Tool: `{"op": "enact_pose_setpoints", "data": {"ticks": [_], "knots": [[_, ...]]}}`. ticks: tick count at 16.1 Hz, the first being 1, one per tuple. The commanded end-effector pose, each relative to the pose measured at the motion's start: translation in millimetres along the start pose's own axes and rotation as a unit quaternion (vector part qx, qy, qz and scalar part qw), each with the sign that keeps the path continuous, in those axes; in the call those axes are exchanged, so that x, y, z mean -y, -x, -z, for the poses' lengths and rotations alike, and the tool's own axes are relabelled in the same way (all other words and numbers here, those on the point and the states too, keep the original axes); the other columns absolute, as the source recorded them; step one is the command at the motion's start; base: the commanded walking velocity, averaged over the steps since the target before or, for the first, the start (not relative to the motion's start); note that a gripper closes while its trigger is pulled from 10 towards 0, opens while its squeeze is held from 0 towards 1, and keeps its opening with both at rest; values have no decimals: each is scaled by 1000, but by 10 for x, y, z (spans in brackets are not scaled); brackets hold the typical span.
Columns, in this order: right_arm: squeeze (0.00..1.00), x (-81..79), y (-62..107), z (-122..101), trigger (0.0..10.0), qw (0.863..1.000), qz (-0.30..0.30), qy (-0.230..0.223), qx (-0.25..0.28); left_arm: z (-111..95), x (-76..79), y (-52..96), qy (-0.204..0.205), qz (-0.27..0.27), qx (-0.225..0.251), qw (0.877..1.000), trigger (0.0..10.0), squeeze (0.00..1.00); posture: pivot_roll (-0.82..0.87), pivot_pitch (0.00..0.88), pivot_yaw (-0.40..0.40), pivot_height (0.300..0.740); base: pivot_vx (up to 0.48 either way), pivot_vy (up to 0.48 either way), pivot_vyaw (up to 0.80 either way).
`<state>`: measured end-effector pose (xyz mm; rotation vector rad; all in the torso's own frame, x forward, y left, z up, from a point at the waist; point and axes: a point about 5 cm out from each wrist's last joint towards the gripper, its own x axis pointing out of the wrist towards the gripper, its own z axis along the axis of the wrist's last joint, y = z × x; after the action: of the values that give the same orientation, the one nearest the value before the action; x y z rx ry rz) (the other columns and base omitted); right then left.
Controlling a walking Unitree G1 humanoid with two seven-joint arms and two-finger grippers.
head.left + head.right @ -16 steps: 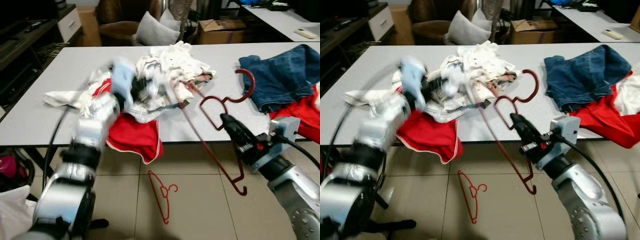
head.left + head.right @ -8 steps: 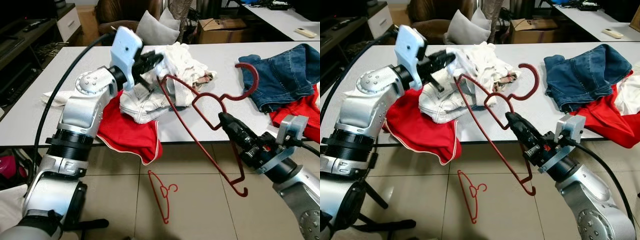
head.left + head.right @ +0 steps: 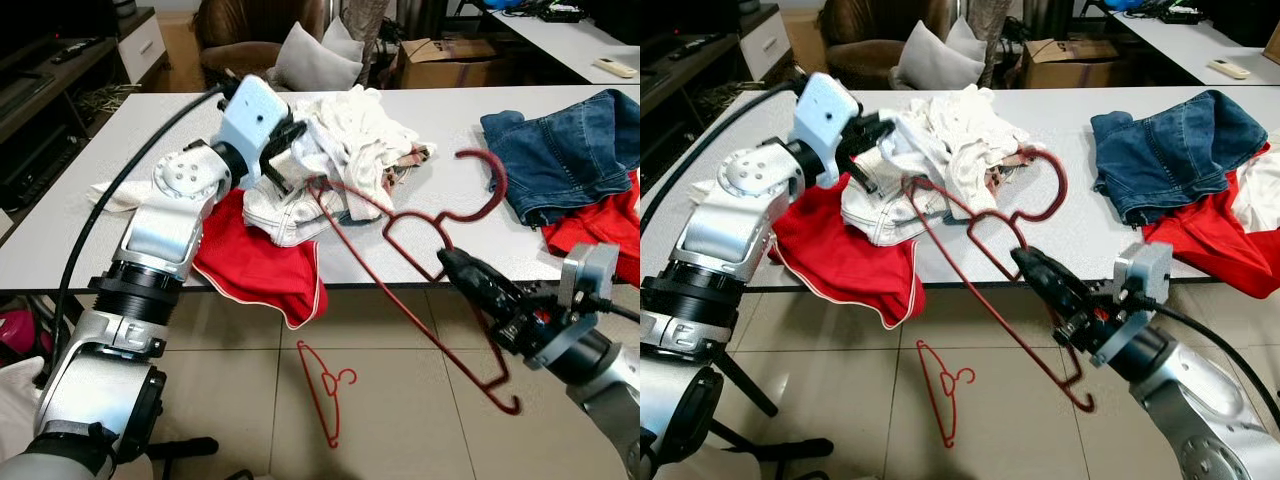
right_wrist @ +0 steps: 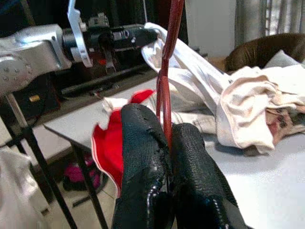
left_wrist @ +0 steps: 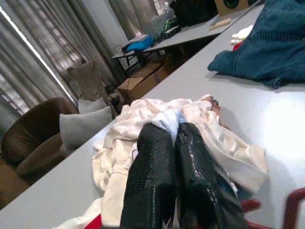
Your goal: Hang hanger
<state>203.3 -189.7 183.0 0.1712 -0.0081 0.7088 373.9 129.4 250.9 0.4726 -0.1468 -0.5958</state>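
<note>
Your right pincer (image 3: 447, 262) grips the dark red wire hanger (image 3: 420, 275) at four o'clock. Your left pincer (image 3: 300, 128) pinches the white crumpled garment (image 3: 345, 135) above the grey counter (image 3: 150, 140).

Grey table (image 3: 150, 130) carries a heap of white clothes (image 3: 350, 140) mid-table, a red garment (image 3: 255, 265) draped over the near edge, blue jeans (image 3: 560, 150) to the right, and another red garment (image 3: 600, 215) just beside the jeans, touching them. Tiled floor (image 3: 250, 400) below has a small red hanger (image 3: 325, 390) lying flat, near the table's front edge.
</note>
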Motion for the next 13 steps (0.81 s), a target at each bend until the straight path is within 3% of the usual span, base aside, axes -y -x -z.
{"op": "enact_pose_setpoints", "data": {"ticks": [1, 3, 8, 13], "knots": [[0, -17, 20, -79, 10000, 1000, 0, 20, 10, 51, -21, 26, -13, -8, -11, 1000, 0, 0, -157, 0, 64, 740, 0, 0, 0], [0, 25, 55, -165, 10000, 999, 8, 30, 25, 126, 22, 34, -17, 4, -21, 1000, 0, 0, -157, 0, 64, 740, 0, 0, 0], [0, 47, 5, -197, 10000, 999, -3, 34, 32, 90, 109, 37, -6, 31, -7, 999, 0, 0, -159, 0, 63, 740, 0, 0, 0], [0, 162, -207, -126, 10000, 999, -8, 19, 29, 33, 225, 63, 23, 43, 7, 999, 0, 0, -136, 0, 50, 740, 0, 0, 0]]}}
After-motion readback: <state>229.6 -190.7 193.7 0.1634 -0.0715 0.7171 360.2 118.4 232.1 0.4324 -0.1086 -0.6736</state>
